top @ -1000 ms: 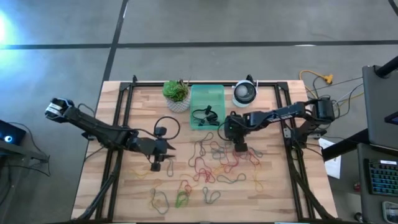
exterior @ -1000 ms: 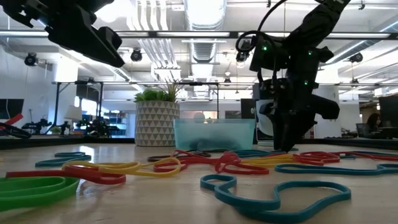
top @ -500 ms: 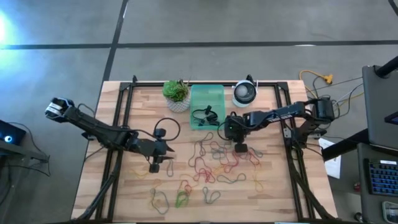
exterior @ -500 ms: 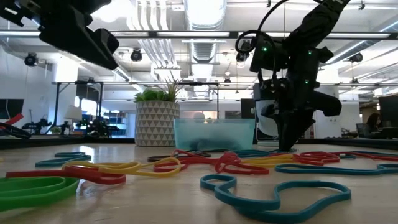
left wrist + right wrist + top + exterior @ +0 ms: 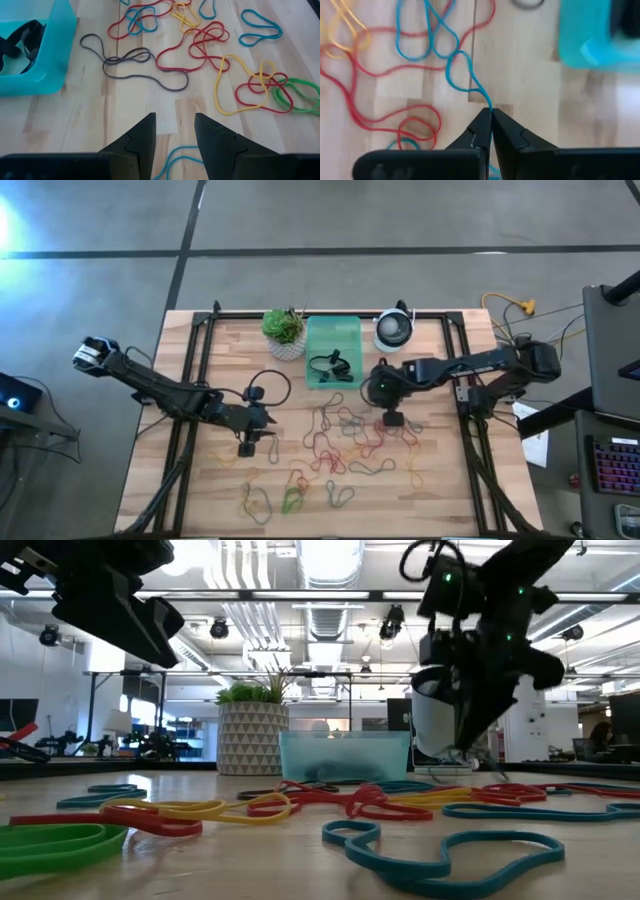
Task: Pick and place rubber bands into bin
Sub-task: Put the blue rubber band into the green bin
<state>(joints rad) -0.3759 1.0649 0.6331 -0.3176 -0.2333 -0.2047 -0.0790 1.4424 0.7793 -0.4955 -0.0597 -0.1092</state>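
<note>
R gripper (image 5: 491,116) is seen pinched fully closed on a blue rubber band (image 5: 462,75); the strand is pulled taut up out of the fingertips, its tail is cut off below the fingers (image 5: 512,135) in the R wrist view. In the high view the held band can't be made out under the R gripper (image 5: 394,418). R arm is stretched in from the table's R side, wrist bent down, gripper raised a bit above the wood just R of the bin (image 5: 333,352).

L gripper (image 5: 175,127) is held apart w/ a clear gap, nothing gripped; a blue loop is partly hidden under its fingers. L arm is reached in from the L edge, gripper (image 5: 248,446) well above the table's L-centre.

Rubber bands (image 5: 350,442) are scattered mid-table in a tangle of red, blue, yellow, brown, w/ green ones (image 5: 291,500) nearer the front edge. Bin is mint-green, translucent, at the table's back-centre betw. a potted plant (image 5: 284,330) and a round white device (image 5: 394,330); a black band (image 5: 332,366) is seen inside it. Bin contents are mostly hidden in the low view.
</note>
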